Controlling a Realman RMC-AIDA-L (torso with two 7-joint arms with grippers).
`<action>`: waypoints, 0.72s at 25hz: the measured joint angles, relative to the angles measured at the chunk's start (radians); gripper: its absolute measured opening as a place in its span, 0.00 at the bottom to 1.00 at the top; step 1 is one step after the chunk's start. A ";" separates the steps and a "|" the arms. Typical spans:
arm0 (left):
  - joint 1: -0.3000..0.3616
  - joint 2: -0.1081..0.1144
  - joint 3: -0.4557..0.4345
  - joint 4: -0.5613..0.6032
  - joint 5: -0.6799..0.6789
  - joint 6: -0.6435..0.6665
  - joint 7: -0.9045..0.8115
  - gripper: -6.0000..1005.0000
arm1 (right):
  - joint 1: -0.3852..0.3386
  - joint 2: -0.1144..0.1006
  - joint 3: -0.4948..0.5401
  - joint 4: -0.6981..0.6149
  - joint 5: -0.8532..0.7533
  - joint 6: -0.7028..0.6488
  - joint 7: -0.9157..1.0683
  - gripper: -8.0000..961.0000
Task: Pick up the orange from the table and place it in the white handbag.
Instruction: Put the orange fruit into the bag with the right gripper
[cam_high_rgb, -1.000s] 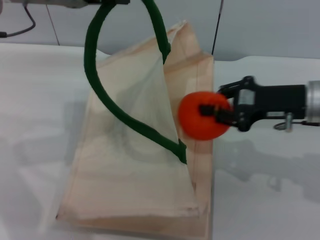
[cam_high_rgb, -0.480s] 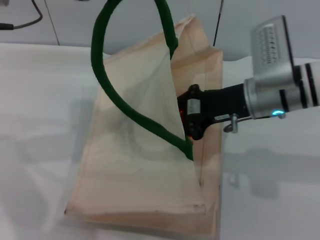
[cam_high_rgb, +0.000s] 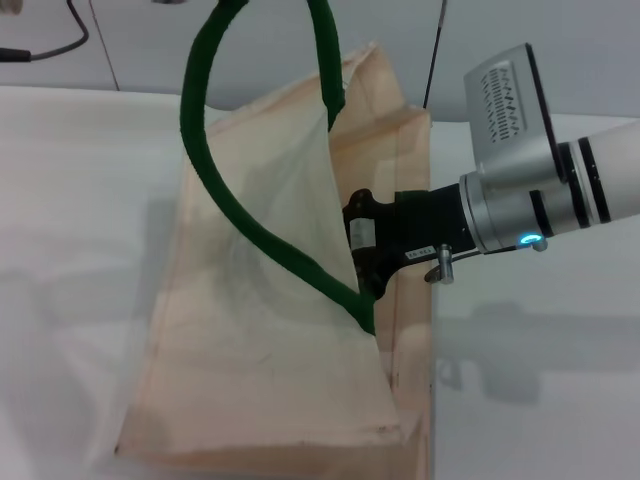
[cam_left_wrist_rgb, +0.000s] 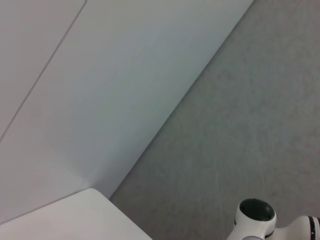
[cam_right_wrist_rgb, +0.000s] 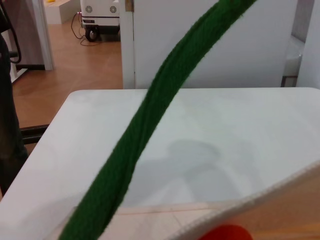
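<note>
Orange (cam_right_wrist_rgb: 222, 233) apparently inside white handbag (cam_high_rgb: 260, 370), green handle (cam_high_rgb: 250, 230) crossing right tool (cam_high_rgb: 358, 250).

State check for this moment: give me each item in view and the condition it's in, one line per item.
white handbag: lying on the table, mouth held open, one green handle lifted upward.
orange: only a sliver shows, just below the bag's rim.
right gripper: reached into the bag's mouth, fingertips hidden.
left gripper: out of view.
table: the bag lies on it.
</note>
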 joint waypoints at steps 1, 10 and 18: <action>0.002 0.000 0.000 0.000 0.000 0.000 0.000 0.13 | 0.000 0.000 0.000 0.000 0.001 -0.001 0.003 0.12; 0.006 0.001 0.000 0.000 0.000 0.000 0.000 0.13 | -0.013 -0.001 0.006 0.001 0.009 -0.034 0.010 0.36; 0.013 0.003 0.000 0.000 -0.001 0.000 0.000 0.13 | -0.039 -0.007 0.017 -0.017 0.020 -0.040 0.017 0.58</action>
